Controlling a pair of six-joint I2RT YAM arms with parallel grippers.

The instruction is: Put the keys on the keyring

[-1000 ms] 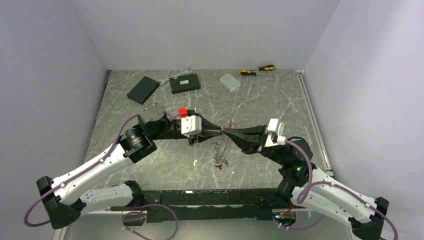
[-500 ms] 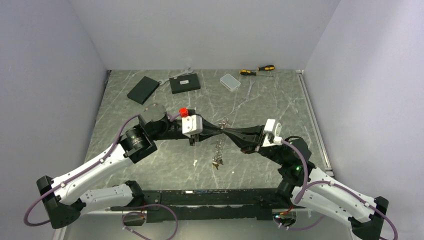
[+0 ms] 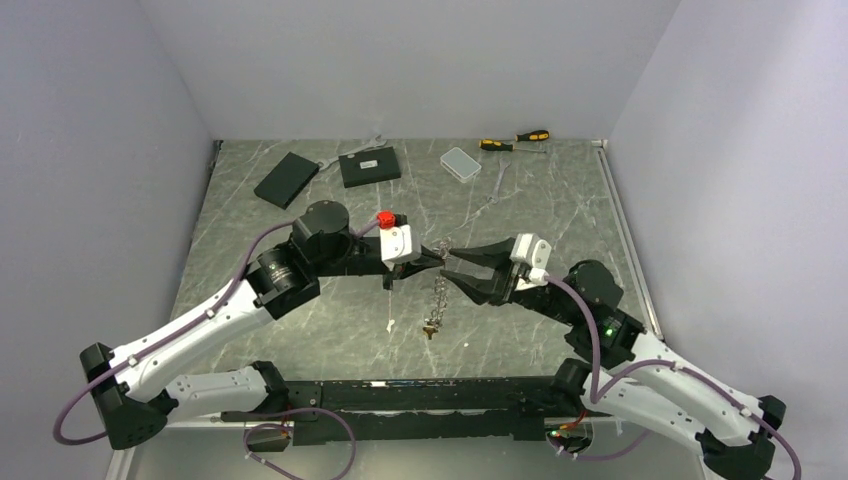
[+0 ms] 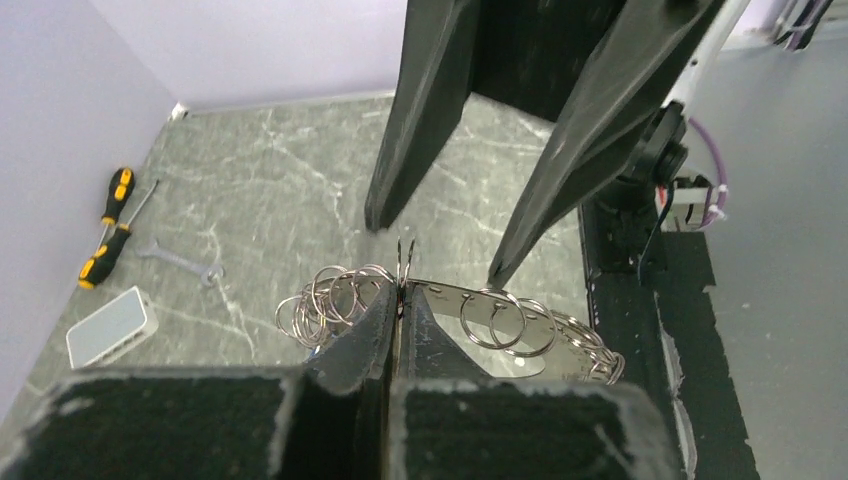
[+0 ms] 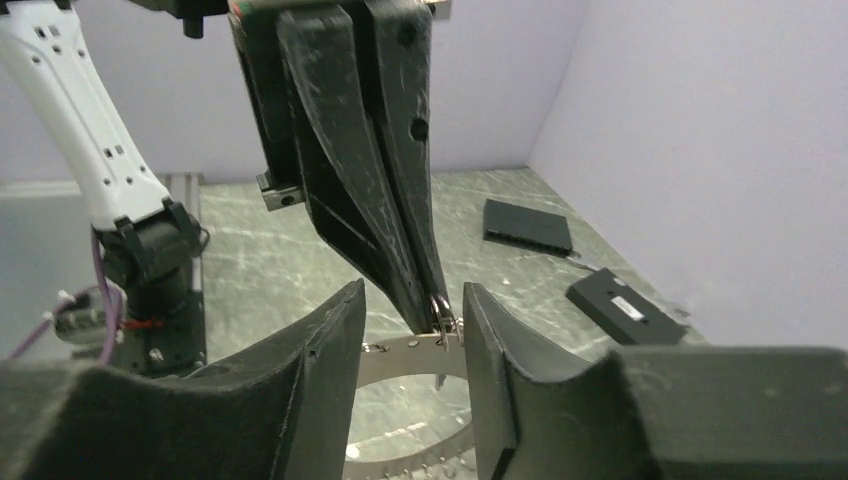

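Note:
The keyring (image 4: 447, 300) is a flat silvery band with holes, carrying several small split rings (image 4: 330, 300). My left gripper (image 4: 398, 295) is shut on its upper edge. In the top view the keyring (image 3: 438, 295) hangs limp from the left gripper (image 3: 438, 256), above the table's middle. The keys (image 3: 430, 328) dangle in a small cluster at its low end. My right gripper (image 3: 450, 265) faces the left one with its fingers open on either side of the ring's top, not touching it. In the right wrist view the band (image 5: 395, 359) curves between the right gripper's (image 5: 412, 290) parted fingers.
Two flat black boxes (image 3: 286, 180) (image 3: 369, 167) lie at the back left. A white plastic box (image 3: 460, 163) and two yellow-handled screwdrivers (image 3: 515, 141) lie at the back right, with a small wrench (image 4: 185, 262) near them. The walls stand close on three sides.
The right gripper has opened and let go of the keyring. The left gripper has closed on it and shifted right. The ring now hangs straight down from the left fingers.

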